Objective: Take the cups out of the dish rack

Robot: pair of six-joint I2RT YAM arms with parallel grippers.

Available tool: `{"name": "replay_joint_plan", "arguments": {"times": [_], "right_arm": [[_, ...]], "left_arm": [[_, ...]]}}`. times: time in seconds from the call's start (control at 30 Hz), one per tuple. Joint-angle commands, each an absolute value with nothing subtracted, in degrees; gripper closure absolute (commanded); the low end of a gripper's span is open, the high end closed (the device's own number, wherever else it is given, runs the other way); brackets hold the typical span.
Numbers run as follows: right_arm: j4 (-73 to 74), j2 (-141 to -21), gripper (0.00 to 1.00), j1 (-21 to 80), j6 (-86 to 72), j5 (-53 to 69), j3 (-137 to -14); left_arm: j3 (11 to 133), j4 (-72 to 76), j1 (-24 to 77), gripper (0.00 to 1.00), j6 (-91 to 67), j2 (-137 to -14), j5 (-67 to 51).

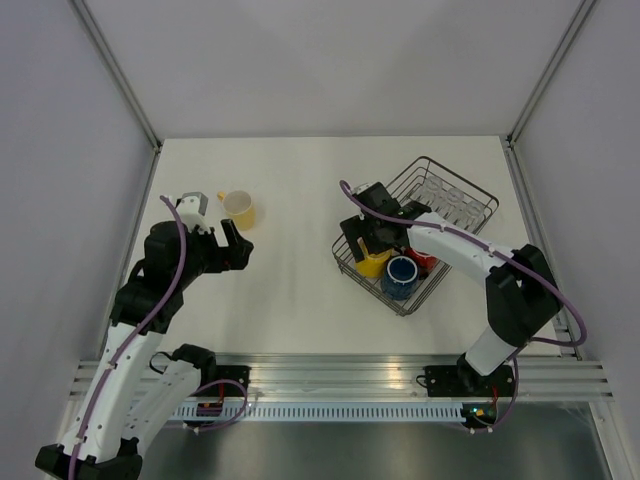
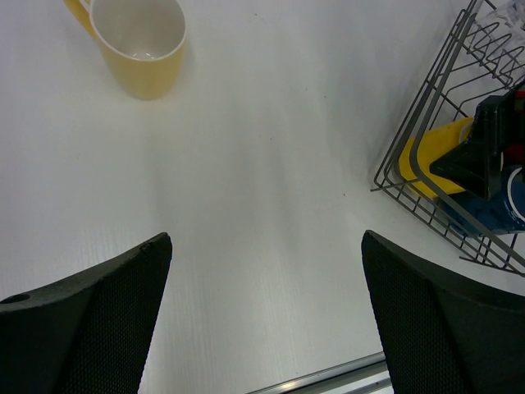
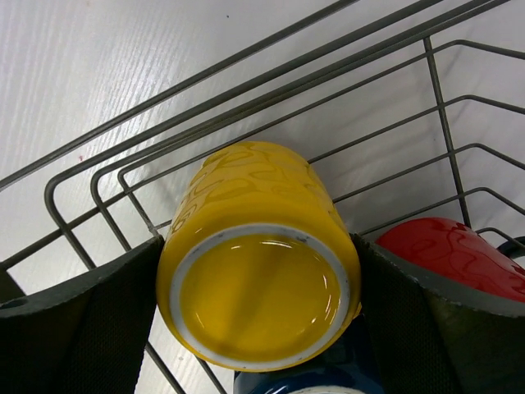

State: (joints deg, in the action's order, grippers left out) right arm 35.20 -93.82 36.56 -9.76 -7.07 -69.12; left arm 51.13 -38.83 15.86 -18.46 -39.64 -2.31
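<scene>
Overhead, a white table held a dark wire rack on its right half, turned at an angle to the table's edges. Clear tumblers sat in a row at the rack's far end. Three mugs were crowded into its near end: a yellow mug, a blue mug just beside it with its base facing up, and a red mug touching the blue one and largely hidden by the right arm.

The right gripper reached down into that near end of the rack. In its wrist view, its two dark fingers stood on opposite sides of the yellow mug, not yet pinching it. The mug's base faced the camera and its patterned side ran away towards the rack's corner wires. The red mug lay just right of the right-hand finger, and a sliver of the blue mug showed under the yellow one. Whether the yellow mug rested on the rack's floor could not be told.

A pale mug stood upright on the far left of the table, well apart from the rack, its mouth open to the ceiling. The left gripper hung near it on the near side. Its fingers were spread wide with only bare table between them, holding nothing.
</scene>
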Motion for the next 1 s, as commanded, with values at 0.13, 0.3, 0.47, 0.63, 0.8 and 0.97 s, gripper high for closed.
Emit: {"name": "replay_joint_plan", "arguments": {"times": [0.13, 0.3, 0.47, 0.63, 0.8, 0.97], "right_arm": [[36.7, -97.6, 0.06, 37.2, -8.7, -10.7, -72.0], [36.9, -97.9, 0.07, 37.7, -8.8, -11.3, -71.9], [36.5, -96.8, 0.27, 37.9, -8.8, -11.3, -71.8], [36.5, -93.9, 0.75, 37.9, -9.1, -10.7, -72.9], [38.2, -92.6, 0.99, 37.9, -9.4, -10.8, -75.1], [38.1, -90.1, 0.99, 37.9, -9.8, -11.0, -76.1]], "left_arm": [[50.8, -36.1, 15.9, 0.00, -16.3, -39.5, -4.7], [50.7, -36.0, 15.9, 0.00, -16.2, -39.7, -5.2], [50.7, -35.9, 15.9, 0.00, -16.2, -39.5, -5.4], [50.7, -36.0, 15.9, 0.00, -16.1, -39.4, -5.6], [50.6, -35.9, 15.9, 0.00, -16.2, -39.1, -5.6], [50.6, -35.9, 15.9, 0.00, -16.3, -39.0, -5.7]]}}
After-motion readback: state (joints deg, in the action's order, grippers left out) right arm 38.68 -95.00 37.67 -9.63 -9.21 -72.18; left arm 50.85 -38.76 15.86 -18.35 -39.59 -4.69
